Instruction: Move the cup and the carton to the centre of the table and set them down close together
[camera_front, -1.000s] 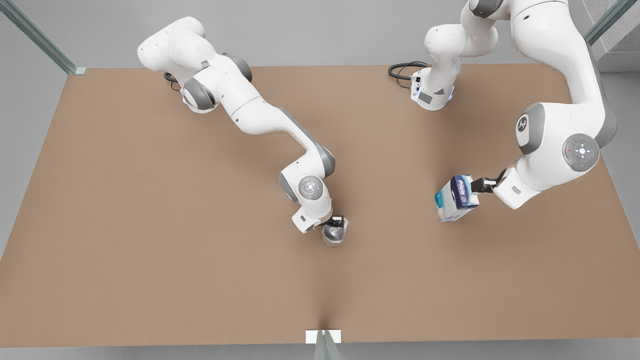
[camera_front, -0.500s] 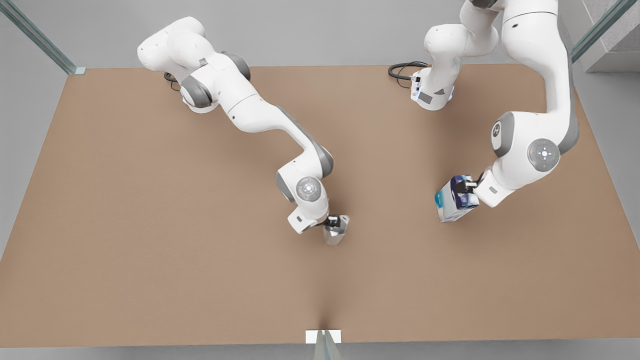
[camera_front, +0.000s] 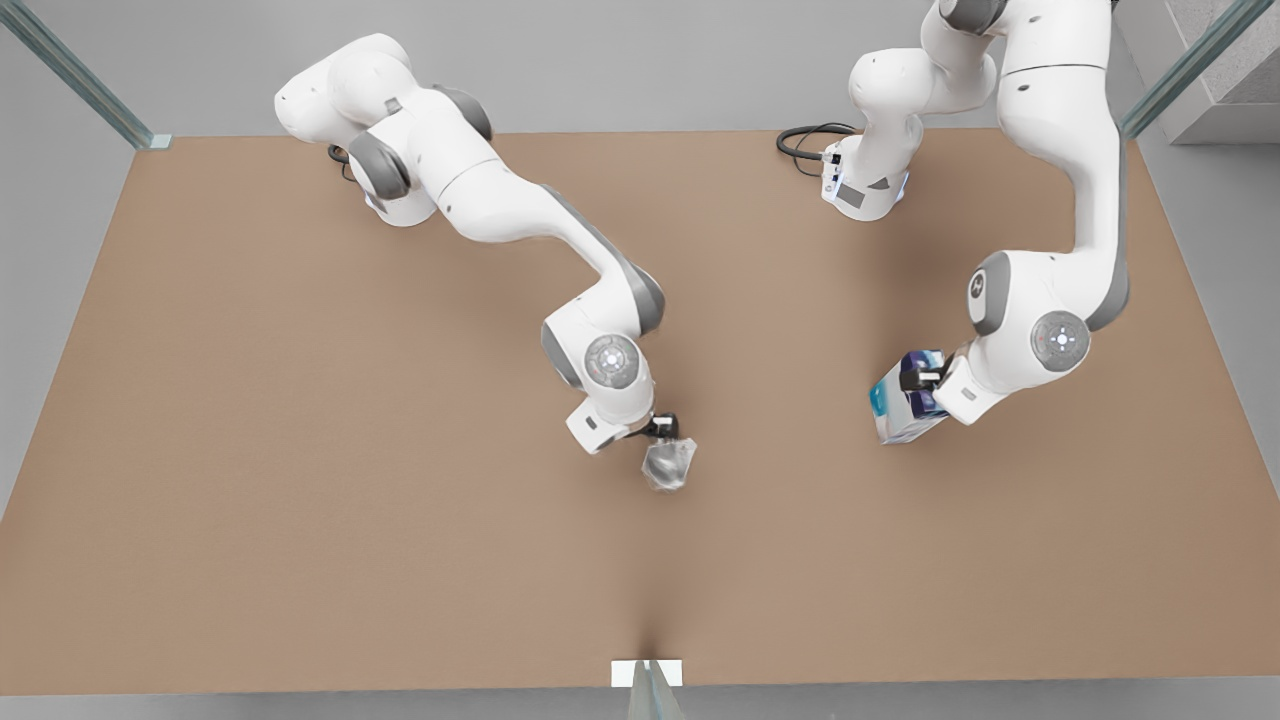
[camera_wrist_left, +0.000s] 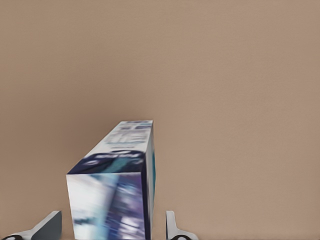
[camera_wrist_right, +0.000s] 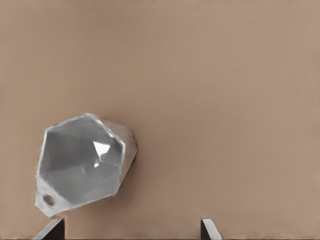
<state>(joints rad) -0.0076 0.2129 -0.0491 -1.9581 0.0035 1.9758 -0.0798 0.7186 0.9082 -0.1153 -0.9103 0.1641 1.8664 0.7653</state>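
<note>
The desk (camera_front: 300, 420) is a broad, flat, matte light-brown top, and the job on it looks partly done: both things stand in its middle band but well apart, so closing the gap is what remains. The carton (camera_front: 905, 408), a white box with dark blue and teal printed panels and crisp edges, rests toward the front view's right; the left gripper (camera_front: 912, 381) is at its upper end, jaws apart with a clear gap on either side of the box in the left wrist view. The cup (camera_front: 668, 465), a small faceted silvery thing with shiny angular planes, sits near the centre, just beside the right gripper (camera_front: 664, 428), whose jaws are spread and not touching it.
</note>
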